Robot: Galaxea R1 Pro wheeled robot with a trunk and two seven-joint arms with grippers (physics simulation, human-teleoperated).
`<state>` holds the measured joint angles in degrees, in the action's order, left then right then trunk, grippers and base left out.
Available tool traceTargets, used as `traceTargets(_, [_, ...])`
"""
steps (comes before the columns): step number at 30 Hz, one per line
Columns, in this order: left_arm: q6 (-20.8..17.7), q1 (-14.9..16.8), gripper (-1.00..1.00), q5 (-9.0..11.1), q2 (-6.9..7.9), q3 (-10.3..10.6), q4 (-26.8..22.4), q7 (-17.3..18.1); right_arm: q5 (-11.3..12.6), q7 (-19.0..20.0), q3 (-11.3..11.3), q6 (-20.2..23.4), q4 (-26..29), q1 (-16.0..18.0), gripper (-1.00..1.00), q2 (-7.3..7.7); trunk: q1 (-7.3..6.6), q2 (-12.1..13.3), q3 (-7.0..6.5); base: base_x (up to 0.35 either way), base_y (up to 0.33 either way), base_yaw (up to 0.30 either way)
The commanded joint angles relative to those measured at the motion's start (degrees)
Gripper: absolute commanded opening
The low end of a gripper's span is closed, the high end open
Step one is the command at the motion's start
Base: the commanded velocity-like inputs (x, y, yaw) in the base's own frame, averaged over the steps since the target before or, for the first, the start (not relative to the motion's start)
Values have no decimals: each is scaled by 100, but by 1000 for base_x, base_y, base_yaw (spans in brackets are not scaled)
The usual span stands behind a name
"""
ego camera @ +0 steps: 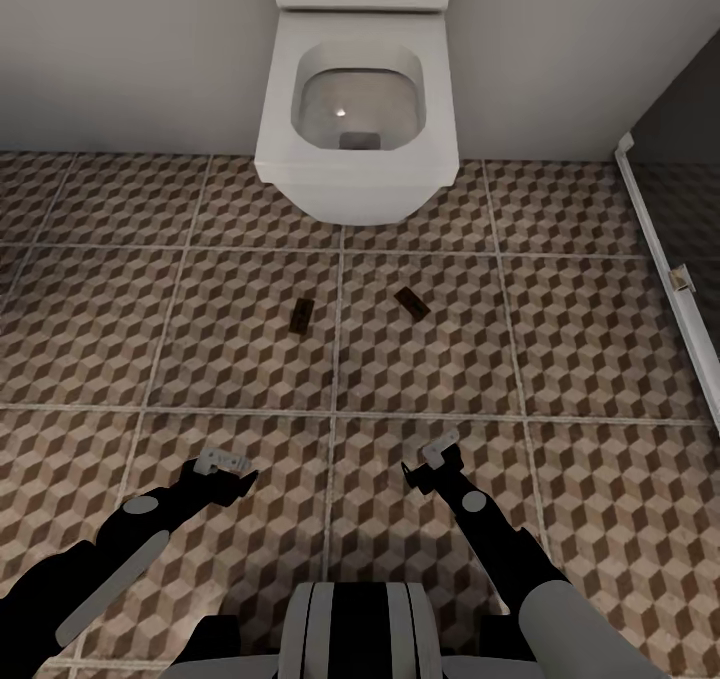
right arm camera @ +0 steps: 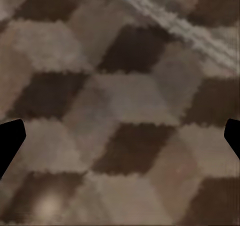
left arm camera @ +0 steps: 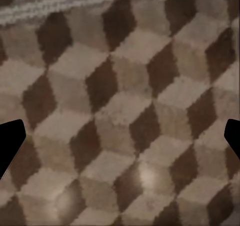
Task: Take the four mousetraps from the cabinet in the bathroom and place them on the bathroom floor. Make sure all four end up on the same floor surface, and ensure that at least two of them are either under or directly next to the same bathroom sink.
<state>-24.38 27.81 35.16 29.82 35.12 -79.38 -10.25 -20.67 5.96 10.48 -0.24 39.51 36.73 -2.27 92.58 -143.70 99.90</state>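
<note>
Two mousetraps are lying flat on the bathroom floor (ego camera: 560, 359) in front of the white toilet (ego camera: 355, 129): the left mousetrap (ego camera: 301, 314) is sitting just left of the grout line running toward the robot, and the right mousetrap (ego camera: 412, 304) is resting just right of that line, turned at an angle. They are lying near each other but not touching, both a little way out from the toilet's front edge. No sink or cabinet is showing here, so whether these two are counting as next to the sink cannot be judged.

Each trap is looking like a small, thin, stiff board, probably very light, so it is likely sliding or tipping easily if nudged. Being so flat to the tiles, it is offering little edge; pinching it across its short width along the two long edges looks the safest hold, keeping clear of the wire.

The left hand (ego camera: 225, 464) is hovering low over the tiles nearer the robot, its fingers spread apart and carrying nothing; its wrist view is showing bare cube-patterned tile between the finger tips. The right hand (ego camera: 432, 459) is hanging beside it, likewise spread open and empty over the tile. A glass partition frame (ego camera: 655, 249) is running along the right side.
</note>
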Motion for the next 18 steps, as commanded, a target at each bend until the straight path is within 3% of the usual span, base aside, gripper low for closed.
traceTargets(1, [-11,6,100,61,6,19,-8,-56,-60,18,-11,-3,4,0,100,-3,-3,0,-20,0,0,0])
traceTargets(18, [-14,6,100,61,6,18,-11,-56,-60,19,-11,-11,9,0,100,-2,-47,23,-397,0,0,0])
